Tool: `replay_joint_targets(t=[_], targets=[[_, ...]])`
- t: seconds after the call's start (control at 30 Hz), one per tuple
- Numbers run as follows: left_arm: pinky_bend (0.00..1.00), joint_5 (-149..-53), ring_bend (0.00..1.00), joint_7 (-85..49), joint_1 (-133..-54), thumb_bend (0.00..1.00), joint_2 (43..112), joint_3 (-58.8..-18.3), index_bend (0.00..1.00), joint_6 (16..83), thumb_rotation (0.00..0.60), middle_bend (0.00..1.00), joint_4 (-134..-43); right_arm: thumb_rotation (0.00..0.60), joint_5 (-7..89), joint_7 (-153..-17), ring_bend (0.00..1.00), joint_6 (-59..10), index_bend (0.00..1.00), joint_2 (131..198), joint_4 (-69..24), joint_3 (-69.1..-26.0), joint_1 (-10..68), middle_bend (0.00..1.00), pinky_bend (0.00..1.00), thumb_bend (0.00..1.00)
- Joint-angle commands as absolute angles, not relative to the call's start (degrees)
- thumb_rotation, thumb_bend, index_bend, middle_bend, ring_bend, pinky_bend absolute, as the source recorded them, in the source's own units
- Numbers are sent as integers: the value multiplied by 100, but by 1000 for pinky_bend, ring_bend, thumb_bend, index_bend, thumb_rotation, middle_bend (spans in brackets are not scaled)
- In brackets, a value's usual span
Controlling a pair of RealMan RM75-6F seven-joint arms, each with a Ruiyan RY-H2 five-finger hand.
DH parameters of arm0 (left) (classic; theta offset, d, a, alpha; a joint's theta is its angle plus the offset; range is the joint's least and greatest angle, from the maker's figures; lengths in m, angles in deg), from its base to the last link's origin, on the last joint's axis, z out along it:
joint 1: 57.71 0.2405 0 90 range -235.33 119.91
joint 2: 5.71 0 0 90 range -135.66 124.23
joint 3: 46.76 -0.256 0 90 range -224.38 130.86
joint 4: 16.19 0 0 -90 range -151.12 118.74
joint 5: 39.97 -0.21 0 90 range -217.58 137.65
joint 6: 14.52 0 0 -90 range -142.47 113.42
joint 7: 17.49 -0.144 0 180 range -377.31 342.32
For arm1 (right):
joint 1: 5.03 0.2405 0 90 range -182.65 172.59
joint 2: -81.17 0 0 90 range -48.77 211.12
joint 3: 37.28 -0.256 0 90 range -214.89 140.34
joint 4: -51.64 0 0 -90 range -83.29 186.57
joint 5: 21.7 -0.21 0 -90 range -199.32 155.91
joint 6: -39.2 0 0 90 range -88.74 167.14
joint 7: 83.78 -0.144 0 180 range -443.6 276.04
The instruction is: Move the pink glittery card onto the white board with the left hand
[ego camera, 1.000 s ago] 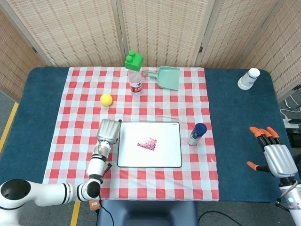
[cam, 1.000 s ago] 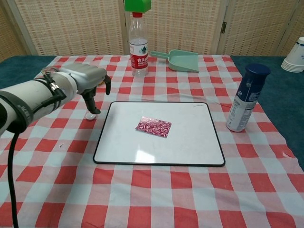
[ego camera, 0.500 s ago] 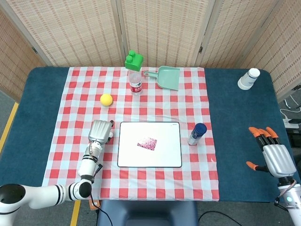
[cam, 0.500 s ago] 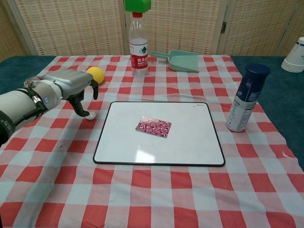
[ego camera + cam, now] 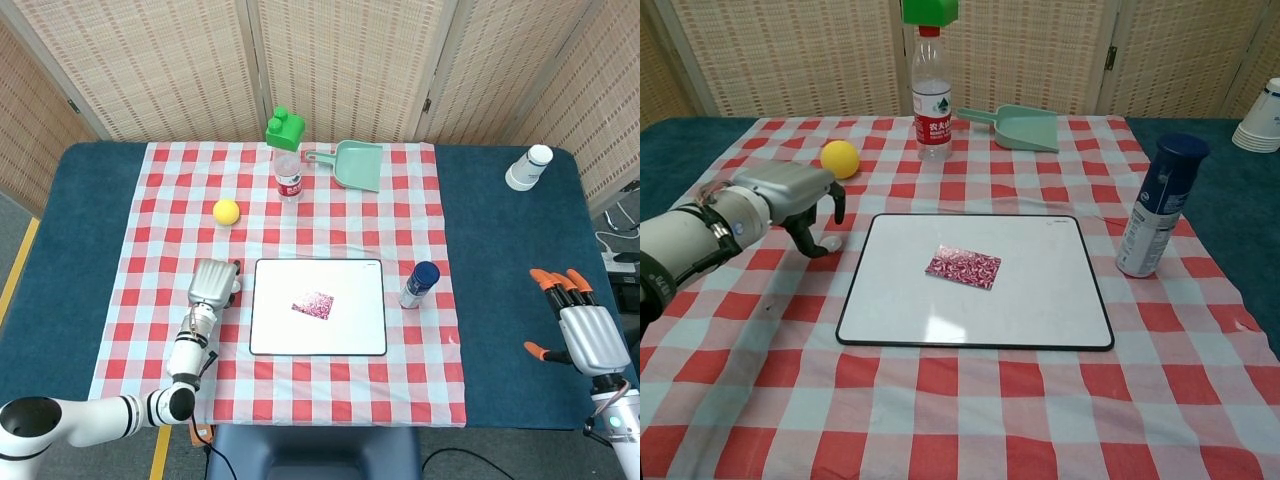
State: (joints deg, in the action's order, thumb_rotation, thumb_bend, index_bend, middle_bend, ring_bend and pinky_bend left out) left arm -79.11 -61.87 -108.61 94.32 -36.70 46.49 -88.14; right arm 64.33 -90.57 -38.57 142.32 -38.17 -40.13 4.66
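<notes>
The pink glittery card lies flat near the middle of the white board. My left hand hovers low over the checked cloth just left of the board's far left corner, apart from the card. Its fingers bend downward with nothing in them, and the thumb tip reaches down to the cloth. My right hand is open with fingers spread at the far right over the blue table cover, seen only in the head view.
A yellow ball sits behind the left hand. Further back stand a water bottle topped by a green block and a green dustpan. A blue-capped can stands right of the board; paper cups far right.
My left hand has drawn back leftward from the board's edge and sunk lower toward the cloth. The card stays on the board. The right hand has not moved.
</notes>
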Motion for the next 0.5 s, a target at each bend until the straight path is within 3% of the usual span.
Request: replay_joint_targets(t=[0.03,0.5], targets=[[1000,-7922,1000,-6175,-10840,272,9447,-3653,417,4619,600,1000,-8760,600,6429,-9054,0,-3855,0,14235,-3816,-4016,468,110,1,0],[1000,-7918,1000,-6193,-10793,274,9548,-3584,419,4463,600,1000,-8591,600,6375,-9018,0,-3799,0,14246,-3817,-4027,487,110,1,0]])
